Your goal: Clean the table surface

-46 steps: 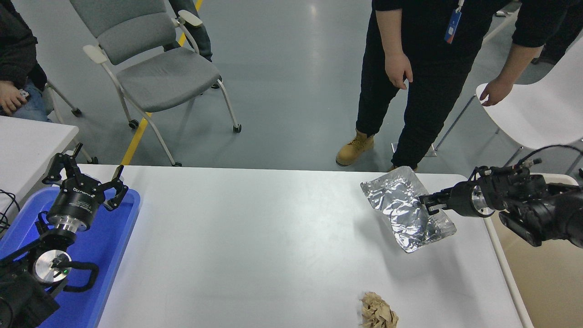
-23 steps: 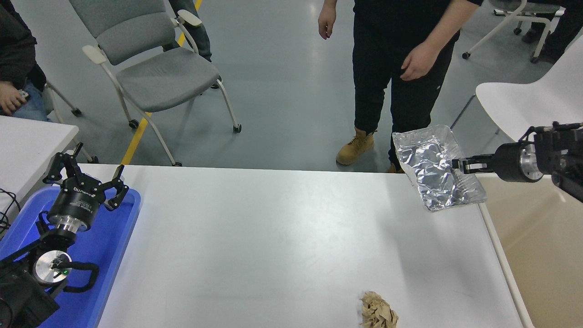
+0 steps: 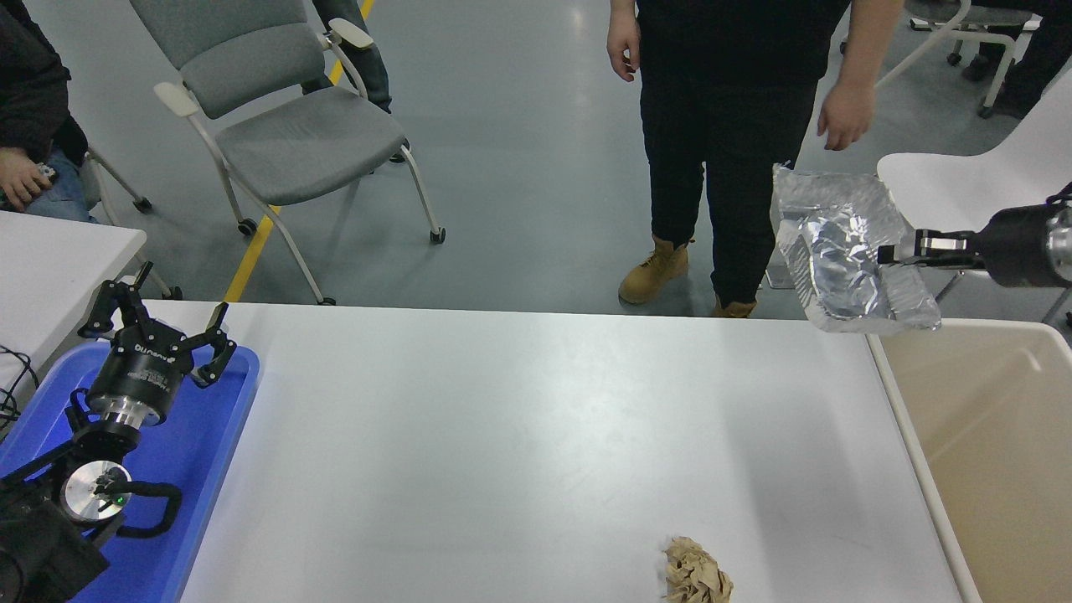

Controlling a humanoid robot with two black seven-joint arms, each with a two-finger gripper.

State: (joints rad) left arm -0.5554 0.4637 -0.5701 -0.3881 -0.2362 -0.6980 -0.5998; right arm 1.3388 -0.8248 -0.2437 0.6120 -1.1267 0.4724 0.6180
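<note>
Grey shop floor (image 3: 519, 126) fills the whole upper part of the head view, and the table surface (image 3: 502, 435) takes up the middle and bottom, a wide matte white top running from the blue tray (image 3: 213, 435) on the left almost to the beige bin (image 3: 988, 435) on the right.

Far left, a seated person's hand (image 3: 21, 177) rests on a knee, and a corner of a smaller white table (image 3: 59, 268) pokes in below it. The left gripper (image 3: 159, 322) sits parked over the blue tray with its fingers spread wide, nothing in them. Behind it is a grey office chair (image 3: 276, 126) on casters, with a yellow floor line (image 3: 255, 243) running under it.

Down near the front edge of the table, right of centre, lies a crumpled brown paper ball (image 3: 695, 574), partly cut off by the frame. That's the only loose bit on the white top.

At the far side stands a person in black trousers (image 3: 729, 159) and tan boots (image 3: 653, 270), arms hanging.

Over on the right, the right gripper (image 3: 900, 251) is clamped on the edge of a crinkled foil packet (image 3: 842, 251), holding it tilted in the air past the table's far right corner, just above the bin's far rim. A white chair (image 3: 963, 188) sits behind it.
</note>
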